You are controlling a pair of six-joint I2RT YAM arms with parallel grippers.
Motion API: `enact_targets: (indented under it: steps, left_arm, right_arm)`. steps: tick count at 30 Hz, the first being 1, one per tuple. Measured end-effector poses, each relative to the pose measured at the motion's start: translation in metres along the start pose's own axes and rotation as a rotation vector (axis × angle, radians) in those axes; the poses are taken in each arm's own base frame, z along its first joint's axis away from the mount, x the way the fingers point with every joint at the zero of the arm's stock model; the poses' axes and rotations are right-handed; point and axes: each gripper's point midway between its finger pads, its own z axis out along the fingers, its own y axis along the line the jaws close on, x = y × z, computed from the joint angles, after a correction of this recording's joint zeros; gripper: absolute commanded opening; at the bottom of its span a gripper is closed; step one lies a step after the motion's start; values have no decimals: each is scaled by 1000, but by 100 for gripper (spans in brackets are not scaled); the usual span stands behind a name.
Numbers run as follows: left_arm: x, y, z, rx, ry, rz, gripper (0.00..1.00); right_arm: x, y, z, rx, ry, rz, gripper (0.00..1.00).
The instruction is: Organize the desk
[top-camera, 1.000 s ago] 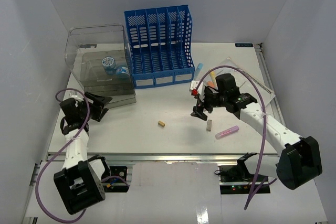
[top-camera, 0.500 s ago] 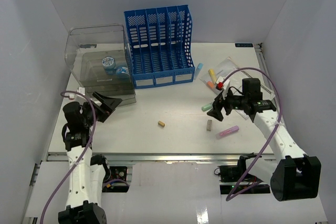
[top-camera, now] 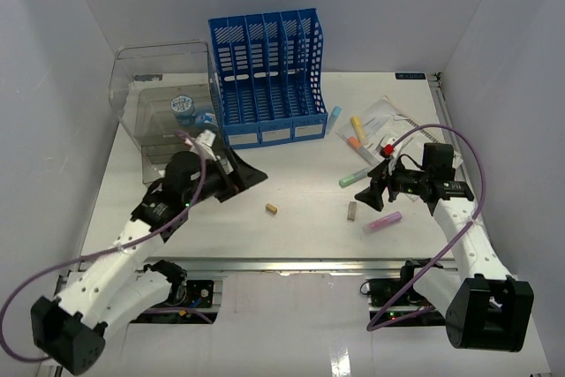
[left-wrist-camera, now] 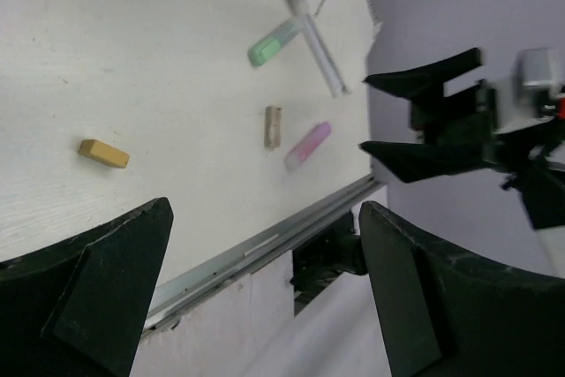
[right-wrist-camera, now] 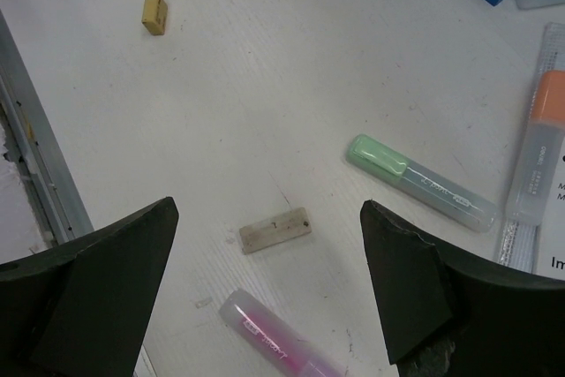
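Note:
The white desk [top-camera: 291, 174] carries scattered stationery. A yellow eraser [top-camera: 272, 208], a beige eraser [top-camera: 352, 210] and a pink highlighter [top-camera: 382, 222] lie near the front edge. A green highlighter [top-camera: 355, 175] lies further back. My right gripper [top-camera: 372, 184] is open and empty, hovering over the beige eraser [right-wrist-camera: 274, 230] and the pink highlighter [right-wrist-camera: 274, 339]. My left gripper [top-camera: 240, 178] is open and empty, in front of the blue file rack [top-camera: 265, 77]. It points across the desk toward the right gripper.
A clear plastic box [top-camera: 163, 108] holding a small blue item stands at the back left. Blue [top-camera: 335, 117], yellow [top-camera: 357, 124] and orange [top-camera: 353, 141] highlighters, a ruler and a notebook [top-camera: 393, 121] lie at the back right. The metal rail [top-camera: 291, 262] runs along the front edge.

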Motion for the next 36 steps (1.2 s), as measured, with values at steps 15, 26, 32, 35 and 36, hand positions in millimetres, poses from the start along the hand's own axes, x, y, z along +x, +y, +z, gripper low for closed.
enact_targets:
  steps: [15, 26, 32, 35, 36]
  left_arm:
    - [61, 26, 58, -366, 52, 110, 98]
    - [79, 89, 52, -693, 80, 82, 96]
    - [88, 103, 63, -777, 103, 71, 92]
    - [96, 112, 78, -827, 129, 73, 90]
    - [99, 116, 82, -842, 138, 75, 89]
  right_arm:
    - [-5, -1, -5, 21, -14, -12, 90]
    - [-5, 0, -6, 38, -22, -9, 90]
    - [-3, -3, -6, 50, -12, -6, 90]
    - [-1, -4, -6, 54, -6, 0, 90]
    - [-1, -5, -6, 54, -5, 0, 90]
